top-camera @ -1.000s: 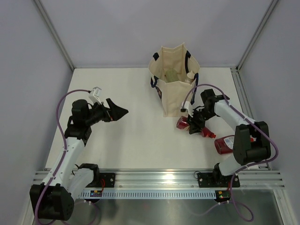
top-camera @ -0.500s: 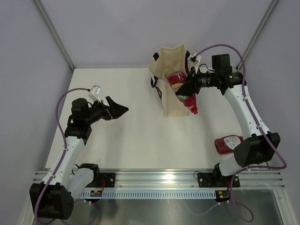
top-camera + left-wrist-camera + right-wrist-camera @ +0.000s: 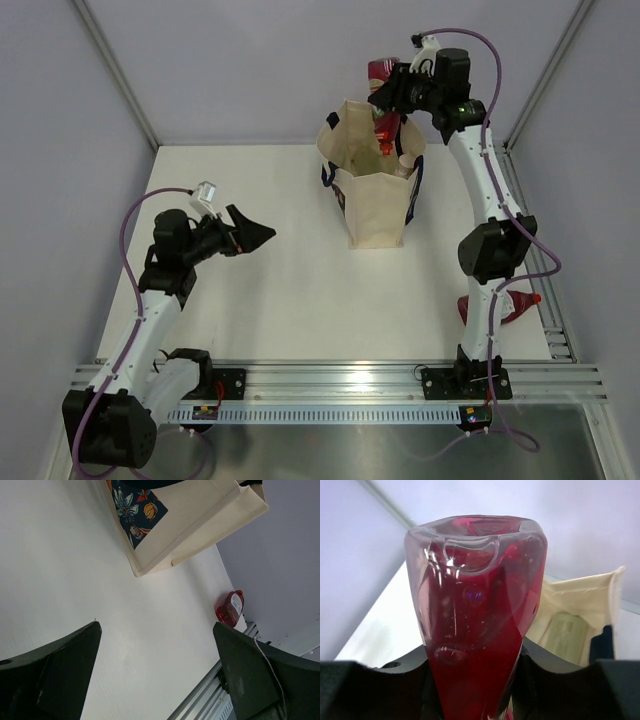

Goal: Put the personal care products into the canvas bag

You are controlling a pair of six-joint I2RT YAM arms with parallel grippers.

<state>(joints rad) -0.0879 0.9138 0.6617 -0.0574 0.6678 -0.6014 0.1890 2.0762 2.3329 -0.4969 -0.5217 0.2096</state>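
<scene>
Dark-red plastic fills the right wrist view: the red bottle (image 3: 475,620) is pinched between the dark fingers (image 3: 350,687) of the right claw (image 3: 392,98), which is closed on it. From above, that claw hangs high at the far right of the table (image 3: 250,310), directly over the open mouth of the bag (image 3: 378,205); the bottle points cap-down toward the opening, base up (whether its lower tip has crossed the rim I cannot tell).

The bag stands upright on the far side of the table, a little right of centre, navy handles (image 3: 412,195) drooping down its sides; inside lie an olive bottle (image 3: 365,160) and, at the right wall, a beige bottle (image 3: 403,165).

A second red bottle (image 3: 230,607) lies on its side at the near right of the table, close to the rail (image 3: 340,380) and well apart from the bag; in the top view the right arm hides only part of it.

The left claw (image 3: 252,235) is spread wide and holds nothing; it hovers over the left of the table, pointing right toward the bag and well apart from it; its wrist view catches the floral patch (image 3: 137,507) on the bag's side.
</scene>
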